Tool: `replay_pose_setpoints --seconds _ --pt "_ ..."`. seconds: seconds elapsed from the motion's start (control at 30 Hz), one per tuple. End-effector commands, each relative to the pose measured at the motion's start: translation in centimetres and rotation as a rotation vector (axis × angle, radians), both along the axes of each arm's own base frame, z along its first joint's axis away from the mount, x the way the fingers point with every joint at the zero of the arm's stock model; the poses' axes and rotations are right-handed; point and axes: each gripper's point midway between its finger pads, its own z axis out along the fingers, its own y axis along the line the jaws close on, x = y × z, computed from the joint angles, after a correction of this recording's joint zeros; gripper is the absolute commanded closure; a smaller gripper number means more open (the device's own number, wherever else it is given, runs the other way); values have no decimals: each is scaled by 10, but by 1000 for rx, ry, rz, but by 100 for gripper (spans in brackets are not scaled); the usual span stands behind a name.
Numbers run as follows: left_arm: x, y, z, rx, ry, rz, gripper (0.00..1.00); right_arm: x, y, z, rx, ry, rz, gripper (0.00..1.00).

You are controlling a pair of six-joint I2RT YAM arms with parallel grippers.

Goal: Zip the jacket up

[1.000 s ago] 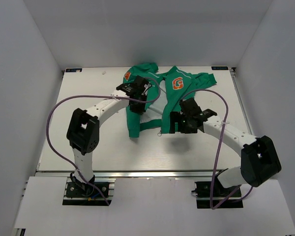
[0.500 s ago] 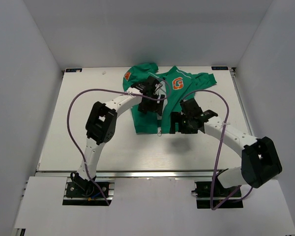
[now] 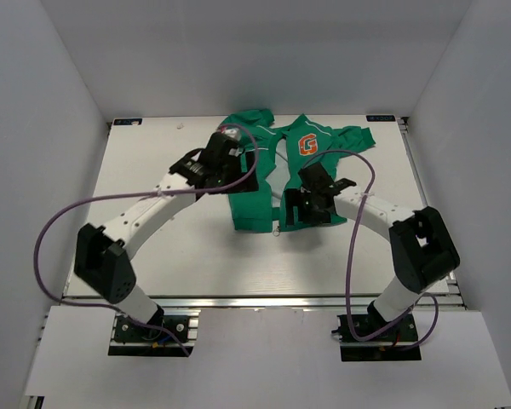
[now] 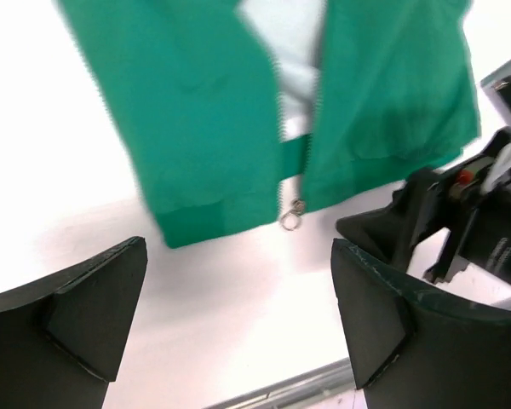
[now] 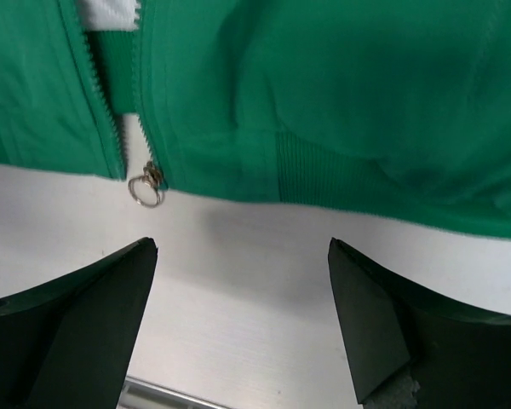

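The green jacket (image 3: 268, 183) lies flat at the back middle of the table, its orange "G" badge (image 3: 307, 145) up. Its front stands open, showing pale lining (image 4: 294, 34), and the two zipper edges lie close but apart at the hem. There the slider's metal ring (image 5: 145, 189) (image 4: 289, 221) rests on the table. My left gripper (image 3: 234, 162) (image 4: 238, 298) hovers open over the jacket's left half, empty. My right gripper (image 3: 300, 211) (image 5: 243, 290) is open above the table, just in front of the hem and right of the ring, holding nothing.
The white table (image 3: 170, 247) has a metal rail (image 3: 264, 300) along its near edge. White walls close in three sides. Purple cables (image 3: 51, 230) loop from both arms. The right gripper's black body (image 4: 468, 204) shows in the left wrist view.
My left gripper carried the jacket's left front panel to the right, laid it flat, opened and rose. The right gripper moved slightly left toward the hem.
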Motion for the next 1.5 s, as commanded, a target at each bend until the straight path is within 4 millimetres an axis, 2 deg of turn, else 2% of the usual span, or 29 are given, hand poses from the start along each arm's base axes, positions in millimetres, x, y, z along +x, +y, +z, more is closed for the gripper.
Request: replay_pose_setpoints --seconds 0.0,0.07,0.1,0.13,0.2,0.5,0.77,1.0,1.07,1.1,1.13,1.2,1.27,1.33,1.37,1.4,1.43,1.47 --pt "-13 44 -57 29 107 188 2 21 17 8 23 -53 19 15" --pt "-20 51 -69 -13 148 197 2 29 20 4 -1 -51 15 16" --pt "-19 47 -71 -68 153 173 2 31 20 2 -24 -57 12 17" --pt "-25 53 -84 -62 172 179 2 36 21 -2 -33 -58 8 17" --pt "-25 46 -83 -112 163 147 2 37 25 -7 -40 -57 4 17" --pt "-19 52 -76 -89 123 155 2 31 29 -39 -89 4 -33 19" --pt "-15 70 -64 -39 64 221 2 4 2 -77 -266 95 -154 31" --pt "-16 82 -62 -1 42 255 2 -25 -6 -101 -345 173 -149 32" --pt "-17 83 -62 0 43 255 2 -29 -10 -103 -358 181 -161 41" --pt "-18 83 -62 1 44 255 2 -31 -12 -104 -365 183 -165 50" --pt "-18 83 -61 -1 42 253 2 -33 -17 -106 -380 185 -174 68" --pt "-17 80 -60 -8 34 237 2 -34 -18 -104 -376 179 -173 86" --pt "-16 72 -57 -31 25 186 2 -32 -18 -99 -365 156 -164 94" --pt "-15 54 -49 -79 18 92 2 -22 -10 -83 -313 95 -133 100" --pt "-16 46 -47 -106 22 51 2 -23 -8 -81 -289 84 -110 100" --pt "-15 40 -48 -117 24 12 2 -18 -3 -66 -243 40 -73 100" --pt "-17 25 -41 -176 26 -58 2 -13 8 -57 -170 12 -49 100" --pt "-18 17 -39 -203 25 -96 2 -15 10 -46 -124 -15 -25 100"
